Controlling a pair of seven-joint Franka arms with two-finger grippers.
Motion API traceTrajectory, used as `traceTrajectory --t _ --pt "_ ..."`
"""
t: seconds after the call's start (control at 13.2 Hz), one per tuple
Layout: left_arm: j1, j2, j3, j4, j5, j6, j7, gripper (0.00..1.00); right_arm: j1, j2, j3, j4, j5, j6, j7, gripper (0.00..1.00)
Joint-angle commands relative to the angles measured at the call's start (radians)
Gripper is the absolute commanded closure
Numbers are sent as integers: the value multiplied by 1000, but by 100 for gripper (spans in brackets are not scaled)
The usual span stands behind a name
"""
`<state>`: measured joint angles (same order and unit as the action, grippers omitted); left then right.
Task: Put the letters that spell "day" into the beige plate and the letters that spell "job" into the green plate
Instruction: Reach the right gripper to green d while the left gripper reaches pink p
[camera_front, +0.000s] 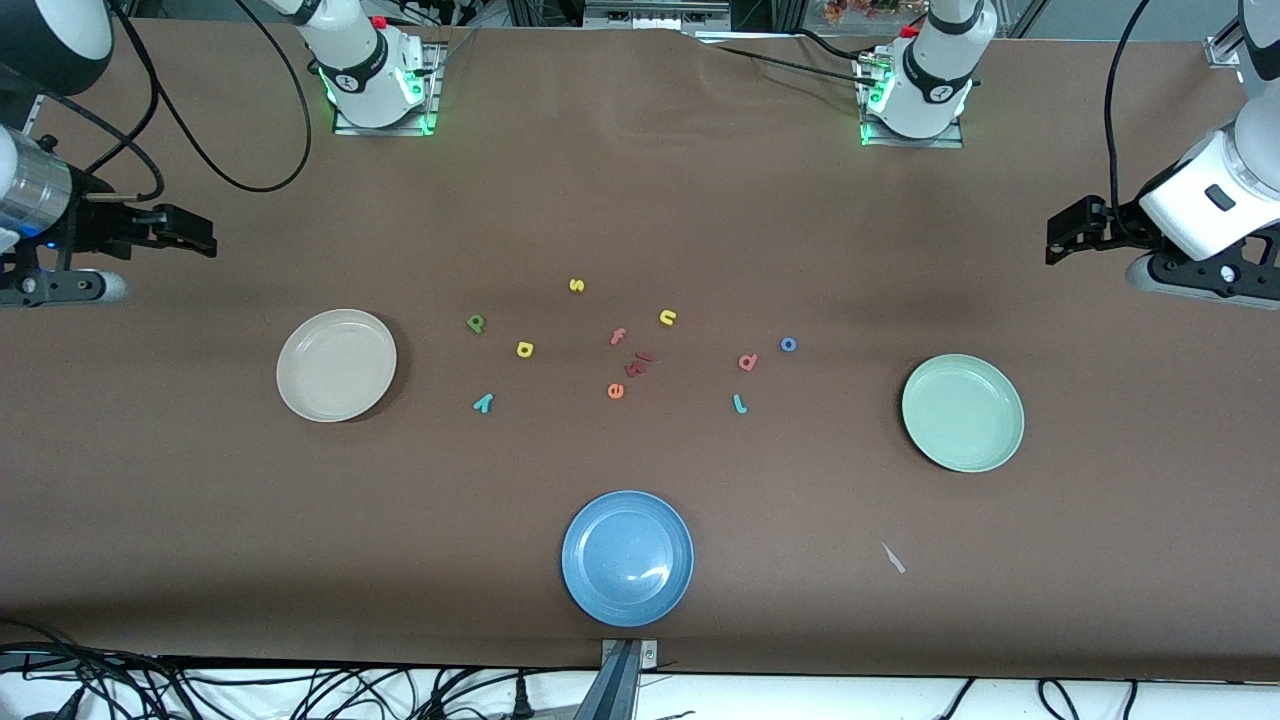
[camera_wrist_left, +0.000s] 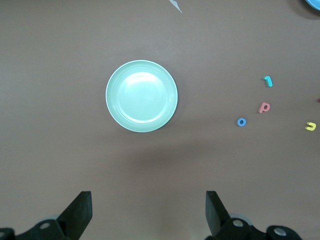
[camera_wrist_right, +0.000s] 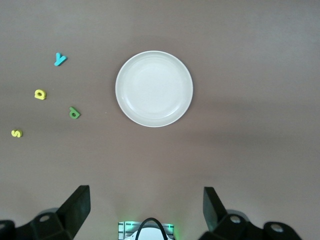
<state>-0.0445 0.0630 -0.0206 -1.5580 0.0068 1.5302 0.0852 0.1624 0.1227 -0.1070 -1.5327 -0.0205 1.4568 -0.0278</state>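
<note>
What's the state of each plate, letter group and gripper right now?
beige plate: empty
green plate: empty
blue plate: empty
day letters: loose on table beside beige plate
job letters: loose on table, toward green plate
left gripper: open, empty, above table by green plate
right gripper: open, empty, above table by beige plate

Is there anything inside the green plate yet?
No. The green plate holds nothing; its whole inside shows in the left wrist view. The j, o and b lie on the table.

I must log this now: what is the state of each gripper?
Left gripper: open, holding nothing, above the table near the green plate.
Right gripper: open, holding nothing, near the beige plate.
</note>
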Motion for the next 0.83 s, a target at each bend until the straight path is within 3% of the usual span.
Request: traceTrajectory --t 0.0,0.23,0.53,0.76 --pt "-5 -3 1 18 -5 -19 2 0 67 29 1 -1 2 10 -9 0" --pt "-5 -3 1 18 -5 -18 4 0 146 81 1 0 4 14 -9 0" --pt "-5 -3 2 19 -10 -16 4 0 210 179 1 -4 68 92 8 0" --pt "-5 -2 2 19 -19 -13 4 0 249 209 1 -136 67 302 9 0"
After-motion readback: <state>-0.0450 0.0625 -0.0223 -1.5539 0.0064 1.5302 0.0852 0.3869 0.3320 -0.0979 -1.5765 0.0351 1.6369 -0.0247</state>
